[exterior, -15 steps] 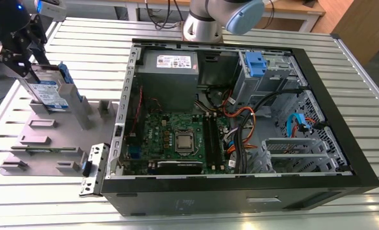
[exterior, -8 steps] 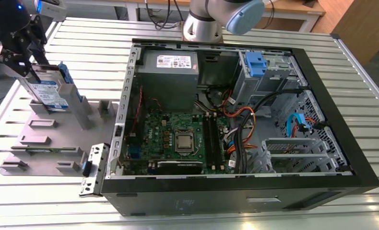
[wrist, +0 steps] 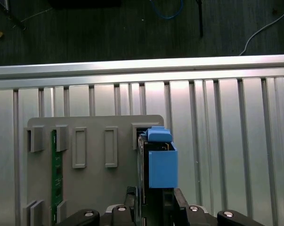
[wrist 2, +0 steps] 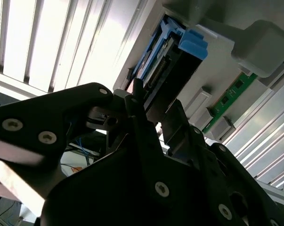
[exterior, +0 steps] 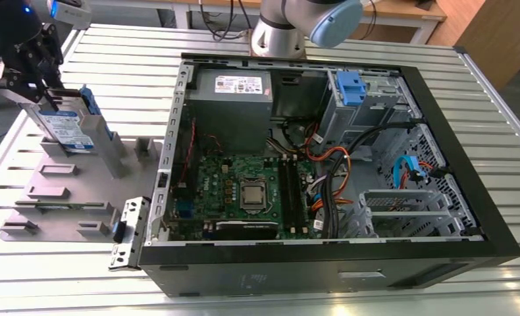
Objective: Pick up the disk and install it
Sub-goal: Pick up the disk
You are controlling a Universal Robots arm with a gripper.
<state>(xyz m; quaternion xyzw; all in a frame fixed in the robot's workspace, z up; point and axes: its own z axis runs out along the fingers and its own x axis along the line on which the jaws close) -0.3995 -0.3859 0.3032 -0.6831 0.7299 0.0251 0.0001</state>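
The disk (exterior: pixel 67 128) stands on edge in a slot of the grey holder plate (exterior: pixel 67 191), on the slatted table at the exterior view's left. It is silver with a white-and-blue label, in a blue carrier (wrist: pixel 163 165). My gripper (exterior: pixel 54 99) reaches down onto its upper end. In both wrist views the black fingers (wrist: pixel 179 202) press against both flat sides of the disk (wrist 2: pixel 179 66), so the gripper (wrist: pixel 156 200) is shut on it. Whether the disk's lower edge still sits in the slot I cannot tell.
A green circuit board (wrist: pixel 56 179) stands in another slot of the holder plate. The open computer case (exterior: pixel 330 257) lies at the exterior view's right, with a grey power supply (exterior: pixel 234 99), motherboard (exterior: pixel 242 184), blue drive bracket (exterior: pixel 349 89) and metal drive cage (exterior: pixel 409 210). The arm's base (exterior: pixel 286 26) stands behind it.
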